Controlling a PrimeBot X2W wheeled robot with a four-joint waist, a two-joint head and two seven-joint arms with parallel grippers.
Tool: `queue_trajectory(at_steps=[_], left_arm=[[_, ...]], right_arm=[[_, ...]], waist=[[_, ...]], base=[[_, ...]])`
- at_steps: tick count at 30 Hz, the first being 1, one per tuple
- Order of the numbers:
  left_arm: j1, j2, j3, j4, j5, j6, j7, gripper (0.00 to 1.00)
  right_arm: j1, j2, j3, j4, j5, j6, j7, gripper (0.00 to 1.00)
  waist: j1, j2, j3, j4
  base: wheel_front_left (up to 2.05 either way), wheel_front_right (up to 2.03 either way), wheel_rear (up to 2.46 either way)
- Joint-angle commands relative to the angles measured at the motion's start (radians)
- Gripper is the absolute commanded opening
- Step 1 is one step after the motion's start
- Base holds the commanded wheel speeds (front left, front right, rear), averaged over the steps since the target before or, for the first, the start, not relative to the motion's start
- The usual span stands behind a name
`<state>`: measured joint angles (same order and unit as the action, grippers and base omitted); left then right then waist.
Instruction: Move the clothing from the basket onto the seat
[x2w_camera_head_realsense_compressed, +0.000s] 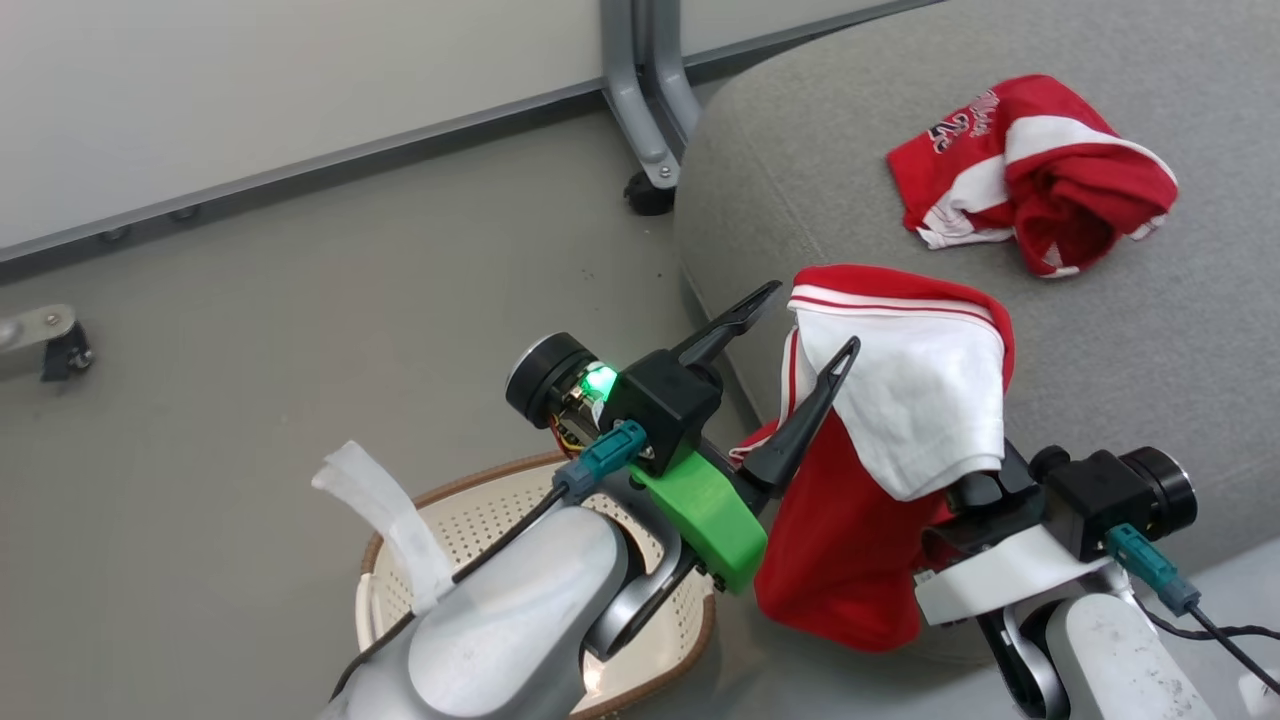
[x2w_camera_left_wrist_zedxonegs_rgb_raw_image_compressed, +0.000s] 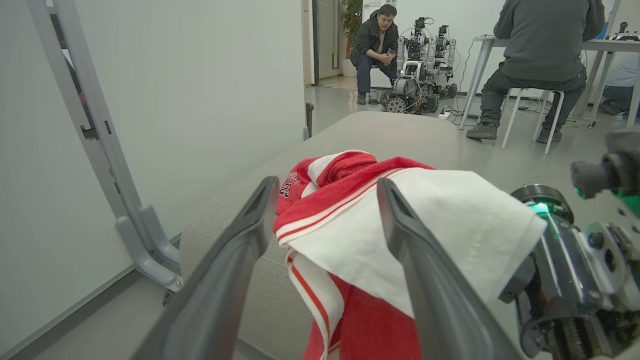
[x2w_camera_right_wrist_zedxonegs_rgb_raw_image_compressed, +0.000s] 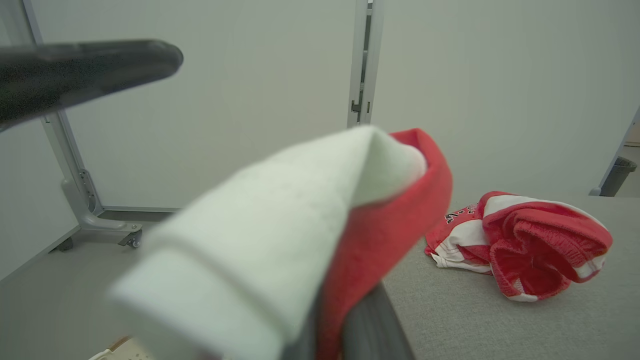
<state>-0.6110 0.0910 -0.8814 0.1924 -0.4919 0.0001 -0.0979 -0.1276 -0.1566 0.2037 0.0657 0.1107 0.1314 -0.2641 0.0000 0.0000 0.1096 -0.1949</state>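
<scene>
A red garment with white trim (x2w_camera_head_realsense_compressed: 880, 450) hangs draped over my right gripper (x2w_camera_head_realsense_compressed: 940, 420), which is shut on it just above the near edge of the light-grey seat (x2w_camera_head_realsense_compressed: 1150, 350). The cloth hides the fingers. My left gripper (x2w_camera_head_realsense_compressed: 810, 318) is open beside this garment, one finger (x2w_camera_left_wrist_zedxonegs_rgb_raw_image_compressed: 425, 280) lying against the cloth with nothing held. A second red garment with lettering (x2w_camera_head_realsense_compressed: 1030, 170) lies crumpled farther back on the seat. The cream perforated basket (x2w_camera_head_realsense_compressed: 480, 520) stands on the floor under my left arm, its bare bottom showing.
A grey metal frame leg with a caster (x2w_camera_head_realsense_compressed: 645, 150) stands at the seat's far left corner, against a white wall panel. Another caster (x2w_camera_head_realsense_compressed: 55, 345) is at the far left. Two seated people (x2w_camera_left_wrist_zedxonegs_rgb_raw_image_compressed: 545, 60) and other robots (x2w_camera_left_wrist_zedxonegs_rgb_raw_image_compressed: 420, 65) are beyond the seat.
</scene>
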Motion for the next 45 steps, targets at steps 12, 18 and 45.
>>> queue_trajectory(at_steps=[12, 18, 45], left_arm=[[-0.027, 0.016, -0.023, 0.008, 0.001, -0.008, 0.021, 1.0], [-0.031, 0.017, -0.036, 0.015, -0.002, -0.012, 0.028, 1.0], [-0.285, 0.034, -0.099, -0.064, 0.112, -0.045, 0.172, 1.0]], right_arm=[[0.022, 0.029, -0.044, -0.051, -0.017, -0.001, 0.0, 0.0], [0.029, 0.036, -0.053, -0.063, -0.017, -0.002, -0.001, 0.0], [-0.79, -0.185, -0.423, -0.046, 0.166, -0.001, 0.0, 0.0]], waist=[[0.0, 0.0, 0.058, -0.277], [0.0, 0.0, 0.077, -0.323], [0.0, 0.0, 0.606, -0.142]], base=[[0.0, 0.0, 0.0], [0.0, 0.0, 0.0], [0.0, 0.0, 0.0]])
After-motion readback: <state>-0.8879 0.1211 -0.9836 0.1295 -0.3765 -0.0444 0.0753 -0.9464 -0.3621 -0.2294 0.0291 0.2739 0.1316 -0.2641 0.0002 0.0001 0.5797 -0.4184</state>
